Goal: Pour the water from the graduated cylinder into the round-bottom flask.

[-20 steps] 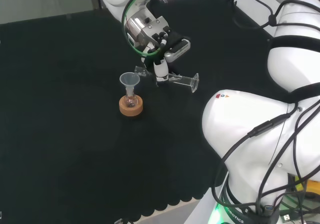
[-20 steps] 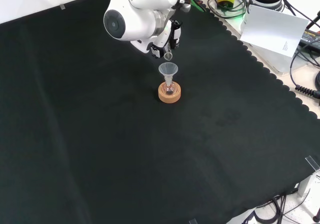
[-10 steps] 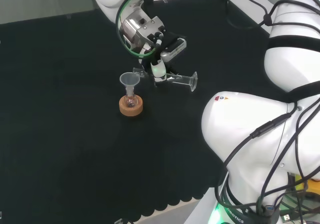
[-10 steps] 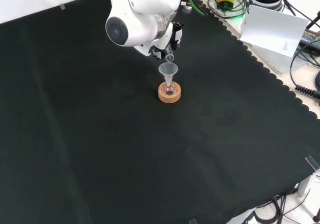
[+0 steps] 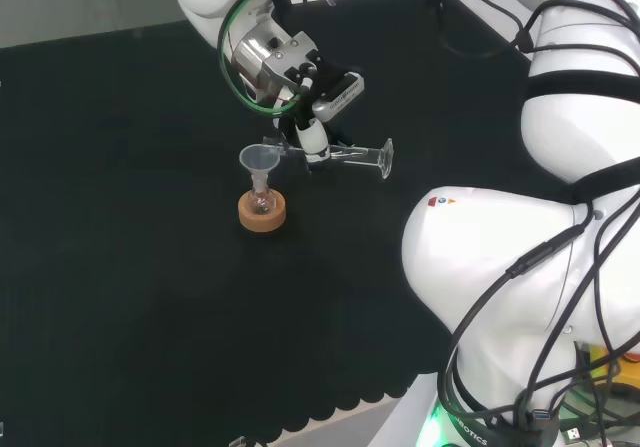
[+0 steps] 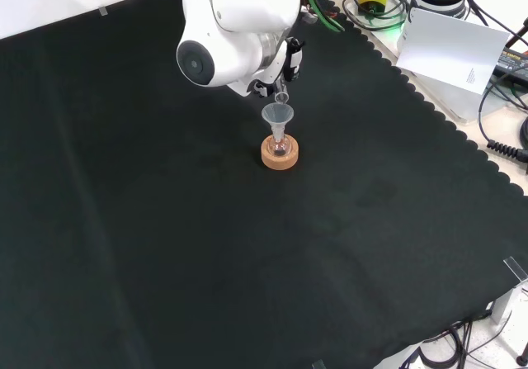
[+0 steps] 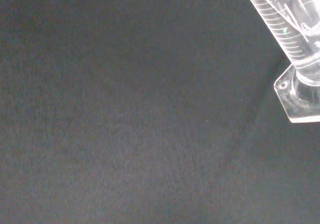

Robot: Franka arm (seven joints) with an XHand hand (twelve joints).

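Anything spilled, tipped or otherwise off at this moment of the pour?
Nothing stands out. The hand holds the graduated cylinder about level, mouth over the funnel in the round-bottom flask, upright on its cork ring. No spill shows on the black cloth.

A black cloth [image 6: 165,245] covers the bench; a cork ring [image 6: 280,153] rests on it.

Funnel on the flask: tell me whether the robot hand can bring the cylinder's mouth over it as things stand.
Probably yes. The robot hand holds the graduated cylinder tipped about level, mouth at the funnel rim, with nothing between them.
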